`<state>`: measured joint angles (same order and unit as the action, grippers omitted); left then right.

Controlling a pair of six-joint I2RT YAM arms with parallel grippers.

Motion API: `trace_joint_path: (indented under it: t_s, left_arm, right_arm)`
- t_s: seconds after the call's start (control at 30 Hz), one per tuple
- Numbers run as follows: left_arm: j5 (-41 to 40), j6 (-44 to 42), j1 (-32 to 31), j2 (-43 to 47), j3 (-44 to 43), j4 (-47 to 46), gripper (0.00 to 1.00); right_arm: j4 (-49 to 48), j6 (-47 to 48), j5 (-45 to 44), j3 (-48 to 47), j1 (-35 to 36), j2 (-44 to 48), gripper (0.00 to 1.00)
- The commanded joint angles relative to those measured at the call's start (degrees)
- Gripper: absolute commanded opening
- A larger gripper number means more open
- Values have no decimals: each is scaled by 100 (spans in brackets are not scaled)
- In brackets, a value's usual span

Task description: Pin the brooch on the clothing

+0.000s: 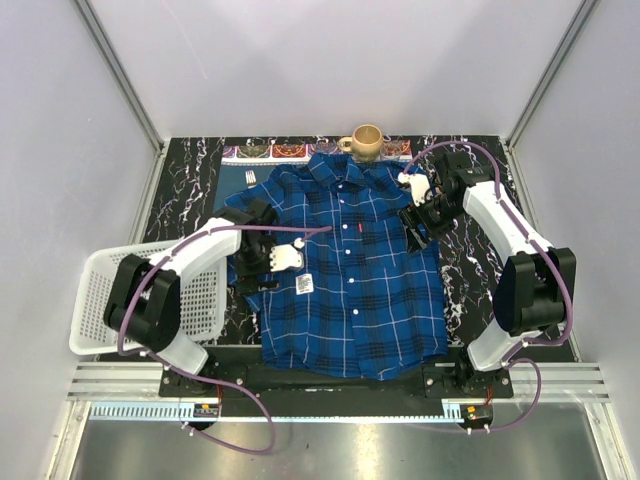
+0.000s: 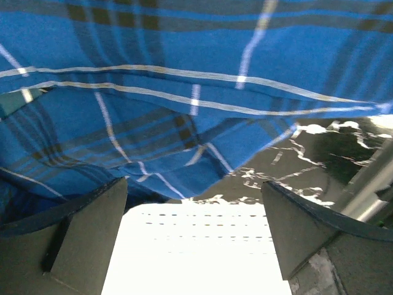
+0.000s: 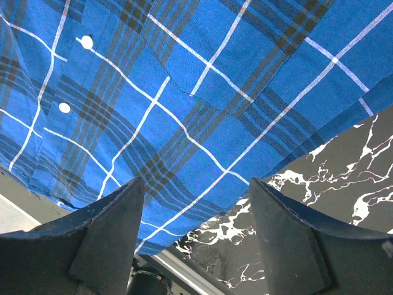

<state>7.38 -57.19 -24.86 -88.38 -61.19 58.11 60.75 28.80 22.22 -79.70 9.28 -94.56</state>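
Jaws on both sides stand apart, empty, over edges of the shirt [image 1: 350,300]; no brooch shows between them, so closing may just bunch cloth.

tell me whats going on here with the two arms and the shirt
Two robot arms are working at a blue plaid shirt spread flat on the black marbled table. The left hand is at the shirt's edge on its own side. The right hand is at the opposite edge, near the shoulder. Both hands are open and hold nothing. A small white badge-like piece and a small red piece show on the shirt's front; whether the pinning is done can't be made out.
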Motion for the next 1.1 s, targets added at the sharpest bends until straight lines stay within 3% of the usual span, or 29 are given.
trace_joint_path:
  t_s: [0.0,0.1,0.23,0.33,0.43,0.47,0.53,0.57,0.6,0.9,1.07]
  left_arm:
    - [-1176,383,-98,-381,-7,-800,98]
    - [-1344,612,-98,-750,-95,-924,98]
    - [-1484,674,-98,-1067,-60,-1214,90]
    - [-1529,639,-98,-1278,-121,-1162,77]
    - [-1293,533,-98,-1235,-323,-943,48]
    - [-1230,490,-98,-1200,-411,-855,30]
    - [-1160,393,-98,-1068,-788,-557,18]
    - [-1151,375,-98,-1024,-963,-468,6]
    - [-1142,332,-89,-989,-1339,-345,3]
    - [-1010,-300,148,-821,-3651,438,0]
    - [-1194,-1214,342,-594,-3761,623,1]
  right_arm:
    - [-19,-32,116,-19,-5,210,75]
    - [-19,-15,107,-2,4,237,75]
    - [-19,29,37,-19,-5,263,75]
    - [-19,73,-16,-45,4,289,75]
    - [-37,135,-77,-28,4,351,75]
    - [-46,144,-95,-11,4,360,75]
    - [-55,161,-104,-2,-5,395,75]
    - [-55,153,-104,-10,-5,404,75]
    - [-55,161,-104,-19,4,412,75]
    - [-11,144,-51,-133,4,448,75]
    - [33,170,-51,-63,4,605,75]
